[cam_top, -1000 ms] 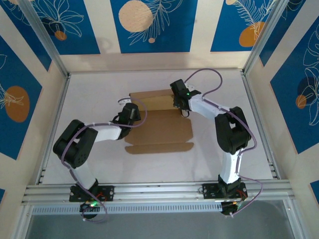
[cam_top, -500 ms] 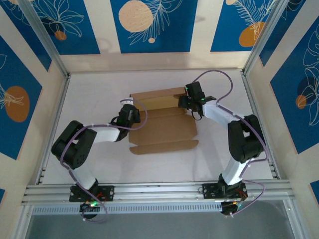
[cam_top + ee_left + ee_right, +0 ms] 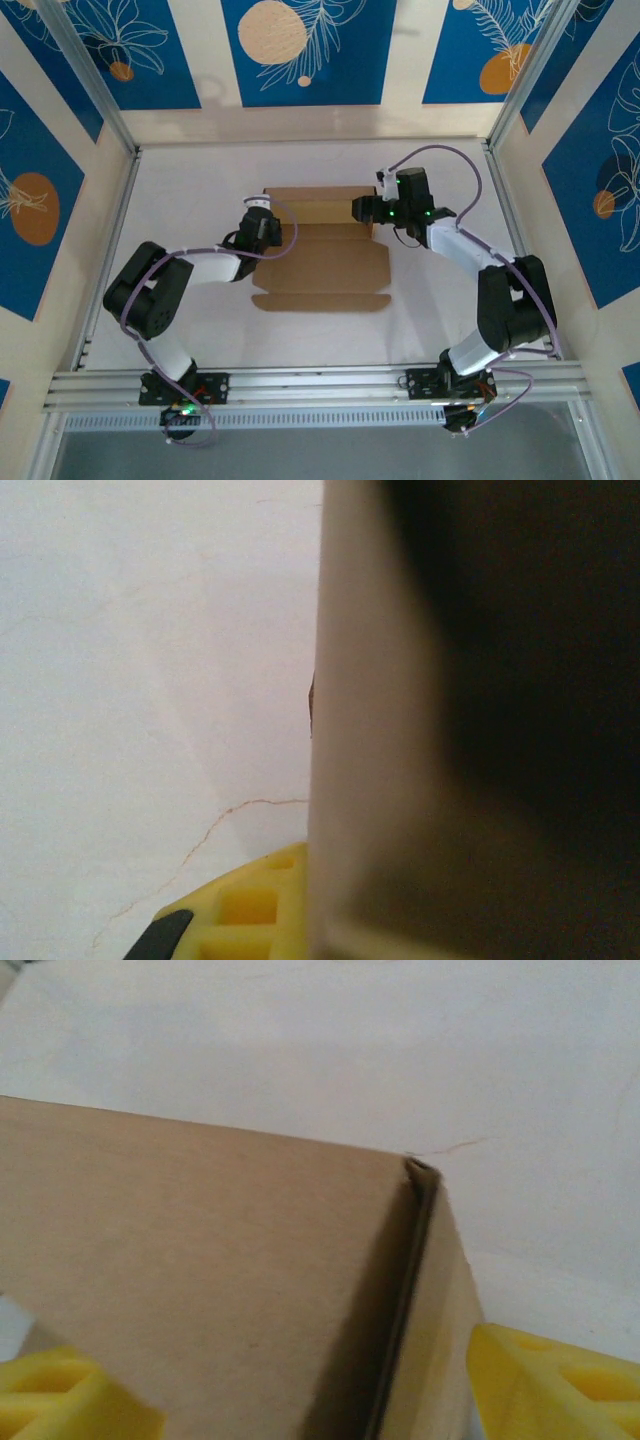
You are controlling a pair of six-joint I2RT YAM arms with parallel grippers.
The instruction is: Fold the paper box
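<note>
Yellow fingers (image 3: 545,1375) of the right gripper (image 3: 300,1385) stand spread wide in the right wrist view, one at each lower corner, and we see no contact between them and the cardboard. Between them sits a corner of the paper box (image 3: 200,1260), where a broad brown panel meets a narrower side panel along a dark crease. From above, we find this right gripper (image 3: 362,208) at the right end of the box's far panel, which stands raised along the far side. The left gripper (image 3: 262,222) is at the opposite, left edge of the box. Its jaws are pressed together, and in the left wrist view a cardboard panel (image 3: 370,730) rises edge-on right against its one visible yellow finger (image 3: 250,905), so we read it as pinching that left wall. The far side of that panel is dark and blurred. Moving outward, the paper box (image 3: 325,260) lies near the middle of the white table (image 3: 200,180), between the two arms. Its base is flat, and a long near flap (image 3: 320,301) is laid out flat toward the arm bases.
</note>
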